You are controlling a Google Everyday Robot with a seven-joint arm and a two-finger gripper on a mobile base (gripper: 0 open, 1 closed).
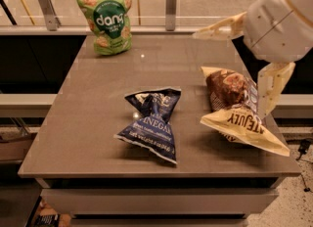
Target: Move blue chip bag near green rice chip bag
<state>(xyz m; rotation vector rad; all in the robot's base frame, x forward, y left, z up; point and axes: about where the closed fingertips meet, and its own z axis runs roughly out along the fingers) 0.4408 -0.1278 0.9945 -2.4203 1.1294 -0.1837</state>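
Observation:
The blue chip bag (pixel 152 123) lies flat in the middle of the brown table (pixel 98 94), crumpled and pinched, with white "VINEGAR" lettering. The green rice chip bag (pixel 105 18) stands upright at the table's far left corner, well apart from the blue one. My gripper (pixel 229 77) hangs at the upper right, above the table's right side and over the cream-yellow bag. Its two pale fingers (pixel 271 88) are spread wide and hold nothing. It is to the right of the blue bag and above it, not touching it.
A larger cream-yellow and brown bag (pixel 239 116) lies on the table's right side, reaching to the right edge. A glass rail with metal posts (pixel 170 6) runs behind the table. Dark gaps flank the table on the left and right.

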